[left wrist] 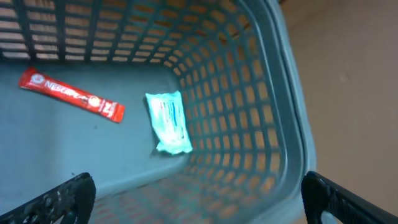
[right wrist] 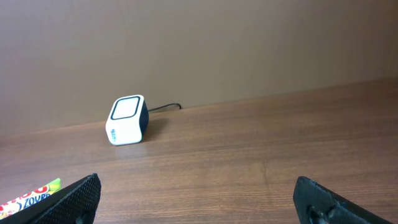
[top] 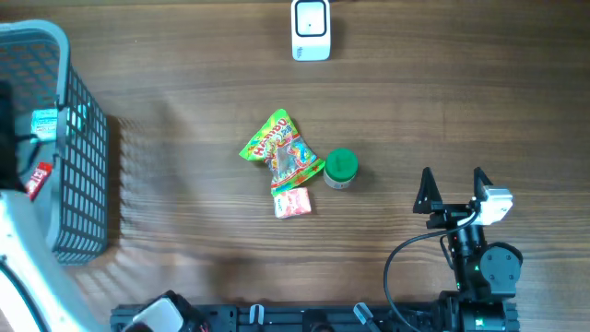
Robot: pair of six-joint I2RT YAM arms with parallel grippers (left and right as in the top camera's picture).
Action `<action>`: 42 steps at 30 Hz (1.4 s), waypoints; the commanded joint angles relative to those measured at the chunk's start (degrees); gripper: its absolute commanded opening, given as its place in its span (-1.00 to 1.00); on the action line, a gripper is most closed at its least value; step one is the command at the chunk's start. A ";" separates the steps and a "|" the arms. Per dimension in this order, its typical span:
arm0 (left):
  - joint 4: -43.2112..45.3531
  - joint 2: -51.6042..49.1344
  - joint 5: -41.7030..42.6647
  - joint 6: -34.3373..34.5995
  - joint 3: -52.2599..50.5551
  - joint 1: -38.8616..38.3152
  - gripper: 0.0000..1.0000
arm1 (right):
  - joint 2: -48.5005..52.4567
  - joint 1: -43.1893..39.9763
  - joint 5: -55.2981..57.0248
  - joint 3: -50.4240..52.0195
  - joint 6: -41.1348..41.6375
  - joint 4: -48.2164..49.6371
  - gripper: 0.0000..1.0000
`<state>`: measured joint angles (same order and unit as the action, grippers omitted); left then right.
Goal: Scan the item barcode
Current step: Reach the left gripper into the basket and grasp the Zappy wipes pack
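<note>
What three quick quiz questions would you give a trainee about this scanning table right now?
1. True or false: the right claw is open and empty.
2. How many items show in the basket from the left wrist view? A one, B two, C three.
3. Fill in: the cap on the small jar is ___.
Key: 1 true. 2 B, the red sachet and teal packet. 3 green.

Overhead view: a grey-blue lattice basket [top: 88, 175] is seen at 9 o'clock on the wood-grain surface [top: 184, 92], its outer side cut off by the frame edge. A gridded shadow is cast from it toward 3 o'clock. Left wrist view: the basket's solid floor and curved, gridded walls are shown from above. Right wrist view: a plain beige wall [right wrist: 249, 43] is shown at 12 o'clock, behind the surface.
</note>
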<state>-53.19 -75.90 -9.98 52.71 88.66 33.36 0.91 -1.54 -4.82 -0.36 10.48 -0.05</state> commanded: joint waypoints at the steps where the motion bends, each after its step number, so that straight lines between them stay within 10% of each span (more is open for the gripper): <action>1: 2.60 -7.50 10.54 1.75 -0.09 6.27 1.00 | -0.11 0.46 0.61 0.07 0.57 0.17 0.99; 16: 13.90 -39.23 17.16 1.31 -0.11 7.23 1.00 | -0.11 0.46 0.61 0.07 0.57 0.17 1.00; 38: 22.03 -48.22 9.25 0.26 -0.74 0.04 1.00 | -0.11 0.46 0.61 0.07 0.57 0.15 0.99; 40: 20.81 -49.31 11.50 0.17 -0.74 0.11 0.60 | -0.11 0.46 0.61 0.07 0.57 0.17 1.00; 42: 20.55 -48.98 13.46 -0.48 -0.72 0.26 -0.23 | -0.11 0.46 0.61 0.07 0.57 0.17 1.00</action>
<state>-31.40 -121.10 -0.71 53.06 89.27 33.80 0.91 -1.54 -4.82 -0.36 10.48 -0.03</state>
